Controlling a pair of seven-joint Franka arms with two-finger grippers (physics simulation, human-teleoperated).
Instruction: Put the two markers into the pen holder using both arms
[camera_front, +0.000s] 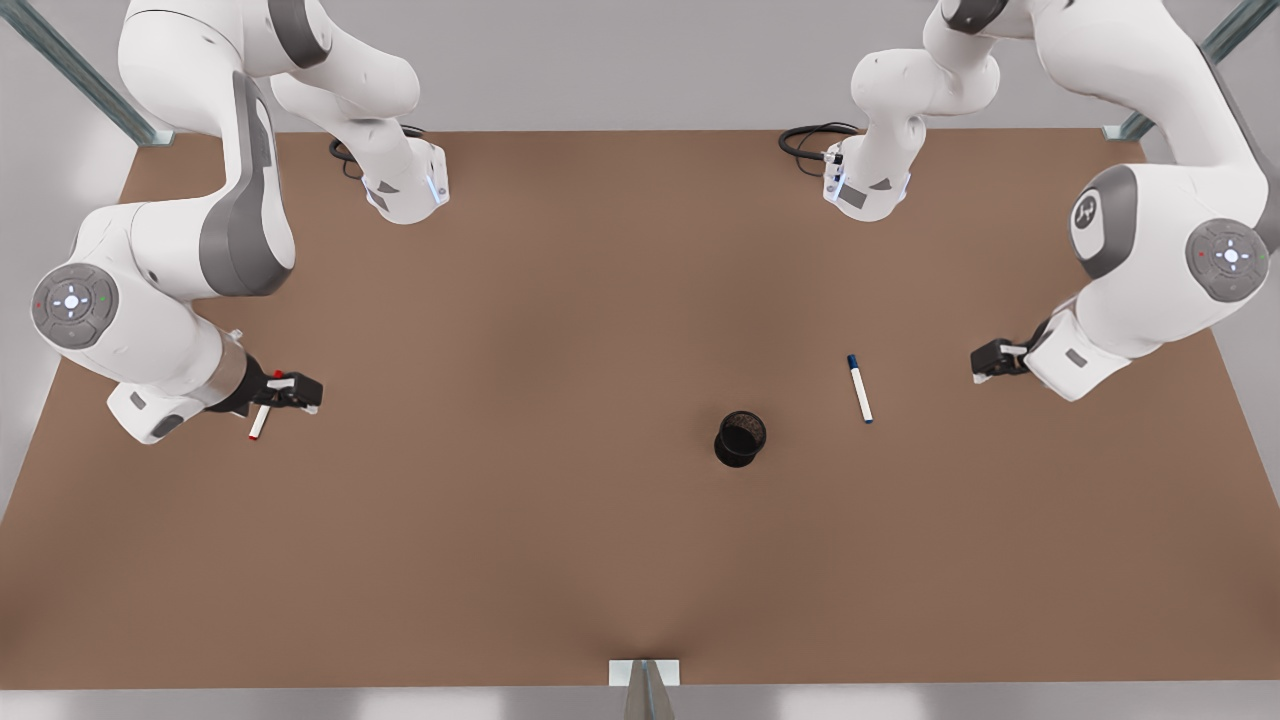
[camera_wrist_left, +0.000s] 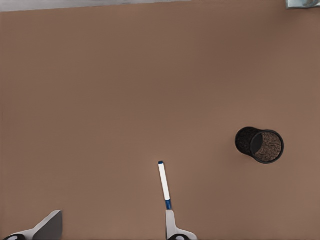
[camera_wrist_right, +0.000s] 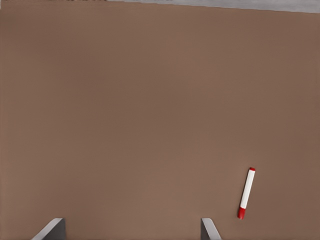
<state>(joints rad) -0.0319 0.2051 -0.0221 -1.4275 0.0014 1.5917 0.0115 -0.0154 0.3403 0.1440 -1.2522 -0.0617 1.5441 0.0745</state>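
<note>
The red-capped marker (camera_front: 259, 421) lies flat on the brown table at the front view's left. My right gripper (camera_front: 292, 390) hovers over it, open; in the right wrist view the red marker (camera_wrist_right: 246, 193) lies just outside one fingertip of the right gripper (camera_wrist_right: 131, 235). The blue-capped marker (camera_front: 860, 390) lies flat right of centre. My left gripper (camera_front: 988, 362) hangs open to its right, apart from it. In the left wrist view the blue marker (camera_wrist_left: 164, 184) ends near one finger of the left gripper (camera_wrist_left: 111, 235). The black pen holder (camera_front: 741, 438) (camera_wrist_left: 260, 145) stands upright and holds nothing.
Black cables (camera_front: 812, 138) lie coiled at the arm bases along the table's back edge. Metal frame posts (camera_front: 1130, 125) stand at the back corners, and a small bracket (camera_front: 644, 673) sits on the front edge. Bare tabletop (camera_front: 520, 520) spreads between the markers and the holder.
</note>
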